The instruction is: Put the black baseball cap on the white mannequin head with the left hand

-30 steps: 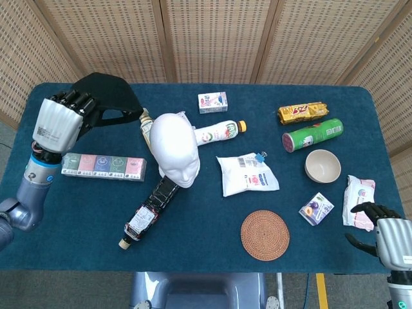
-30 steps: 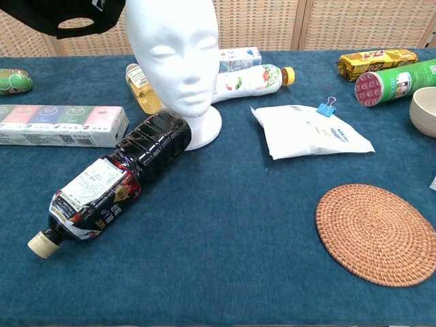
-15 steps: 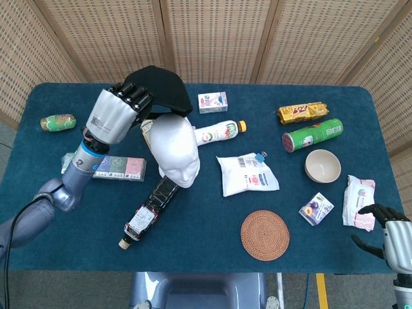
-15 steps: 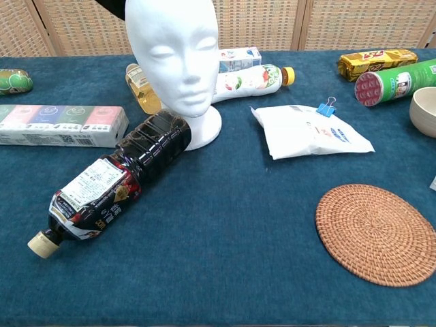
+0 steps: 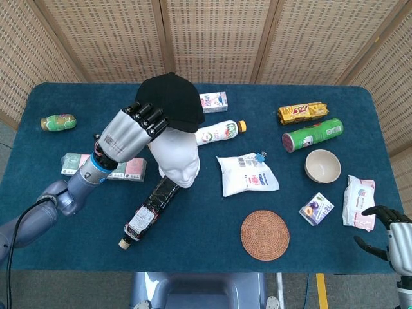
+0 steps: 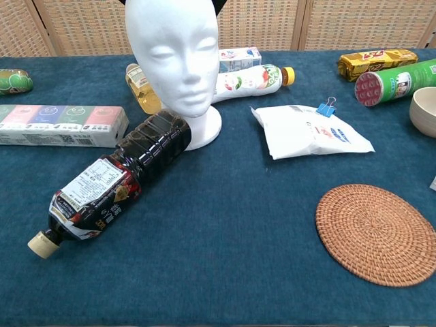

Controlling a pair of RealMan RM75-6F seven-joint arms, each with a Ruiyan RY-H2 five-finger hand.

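Left hand point(image 5: 132, 132) grips the cap point(image 5: 170, 102) over the crown of the mannequin head point(image 5: 175, 151), near the table's point(image 5: 77, 212) far-left part.
Only the head view shows the hands; the chest view cuts off above the white face, showing just black cap edges. The right hand point(image 5: 394, 235), fingers spread and holding nothing, sits at the near-right corner. The bowl's point(image 5: 322, 166) inside looks bare.

You are in a robot test room, not a home; woven screens point(image 5: 212, 38) wall off a blue table point(image 5: 84, 212); shop snacks, bottles and a white mannequin head point(image 5: 175, 151) lie spread out for practice.
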